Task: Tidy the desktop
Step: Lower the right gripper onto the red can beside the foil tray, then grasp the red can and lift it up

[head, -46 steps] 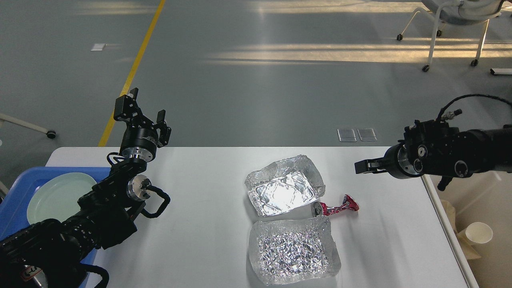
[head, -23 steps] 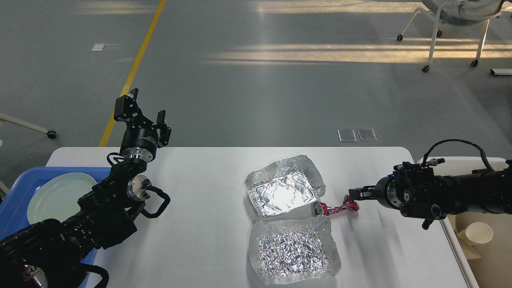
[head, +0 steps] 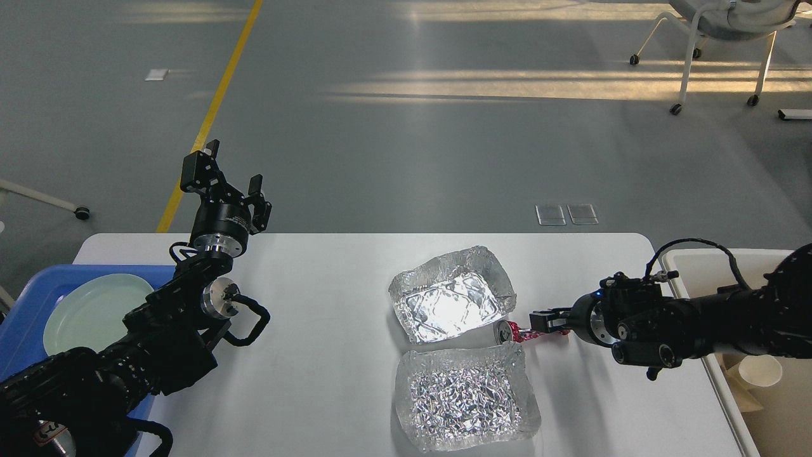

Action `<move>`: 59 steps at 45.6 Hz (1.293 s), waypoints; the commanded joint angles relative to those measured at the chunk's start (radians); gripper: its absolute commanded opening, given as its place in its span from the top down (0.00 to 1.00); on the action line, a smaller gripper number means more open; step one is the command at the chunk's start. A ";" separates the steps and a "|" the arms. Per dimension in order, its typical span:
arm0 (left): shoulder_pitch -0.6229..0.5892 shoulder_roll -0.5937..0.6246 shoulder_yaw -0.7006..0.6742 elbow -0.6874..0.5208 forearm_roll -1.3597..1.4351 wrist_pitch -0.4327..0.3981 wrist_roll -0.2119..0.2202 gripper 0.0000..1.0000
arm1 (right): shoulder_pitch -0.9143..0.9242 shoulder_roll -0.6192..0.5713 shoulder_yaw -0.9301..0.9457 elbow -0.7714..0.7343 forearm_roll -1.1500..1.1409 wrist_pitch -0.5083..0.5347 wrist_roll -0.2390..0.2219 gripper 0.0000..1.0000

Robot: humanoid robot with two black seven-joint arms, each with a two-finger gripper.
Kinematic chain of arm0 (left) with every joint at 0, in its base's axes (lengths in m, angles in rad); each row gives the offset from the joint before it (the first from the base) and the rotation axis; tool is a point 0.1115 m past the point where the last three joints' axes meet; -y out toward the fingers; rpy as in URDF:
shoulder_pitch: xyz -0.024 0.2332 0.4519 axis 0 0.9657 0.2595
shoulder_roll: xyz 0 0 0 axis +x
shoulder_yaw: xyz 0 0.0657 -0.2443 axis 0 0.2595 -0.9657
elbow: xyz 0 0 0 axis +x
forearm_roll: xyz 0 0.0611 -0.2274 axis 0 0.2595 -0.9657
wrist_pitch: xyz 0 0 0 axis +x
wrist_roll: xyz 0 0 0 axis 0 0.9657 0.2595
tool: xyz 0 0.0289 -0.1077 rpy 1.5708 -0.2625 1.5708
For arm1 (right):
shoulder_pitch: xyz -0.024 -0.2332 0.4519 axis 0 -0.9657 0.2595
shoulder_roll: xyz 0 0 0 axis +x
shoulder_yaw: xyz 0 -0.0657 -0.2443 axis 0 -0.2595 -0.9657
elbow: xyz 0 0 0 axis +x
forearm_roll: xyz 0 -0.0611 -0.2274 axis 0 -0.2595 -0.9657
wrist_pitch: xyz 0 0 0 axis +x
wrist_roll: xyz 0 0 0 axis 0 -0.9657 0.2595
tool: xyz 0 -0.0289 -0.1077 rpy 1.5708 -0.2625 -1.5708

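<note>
Right claw (head: pixel 539 319), grip unclear, meets crushed red can (head: pixel 530 331) between two foil trays (head: pixel 451 294).

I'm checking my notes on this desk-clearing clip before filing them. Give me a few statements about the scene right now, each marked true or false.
1. A crushed red can lies on the desktop between two foil trays. True.
2. The right tool is at the can. True; whether it is closed on it cannot be told.
3. The left tool is holding a plate. False; it is raised above the desktop's far edge, open and empty, while the pale green plate sits in the blue tray.
4. The near foil tray is smooth inside. False; its inside is heavily crinkled.
5. A paper cup stands on the desktop. False; it is in the off-white bin at the right.
</note>
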 commanded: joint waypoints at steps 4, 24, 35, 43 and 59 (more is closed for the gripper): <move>0.000 0.000 0.000 0.000 0.000 0.000 0.000 0.00 | -0.025 0.009 -0.002 -0.038 0.000 -0.008 0.005 0.35; 0.000 0.000 0.000 0.000 0.000 0.000 0.000 0.00 | -0.018 0.004 -0.012 -0.045 0.005 0.005 0.043 0.90; 0.000 0.000 0.000 0.000 0.000 0.000 0.000 0.00 | 0.037 -0.024 -0.064 -0.038 0.005 0.011 0.162 0.91; 0.000 0.000 0.000 0.001 0.000 0.000 0.000 0.00 | 0.132 -0.073 -0.120 -0.025 0.005 0.043 0.241 0.91; 0.000 0.000 0.000 0.000 0.000 0.000 0.000 0.00 | 0.340 -0.198 -0.213 0.027 0.003 0.164 0.385 0.91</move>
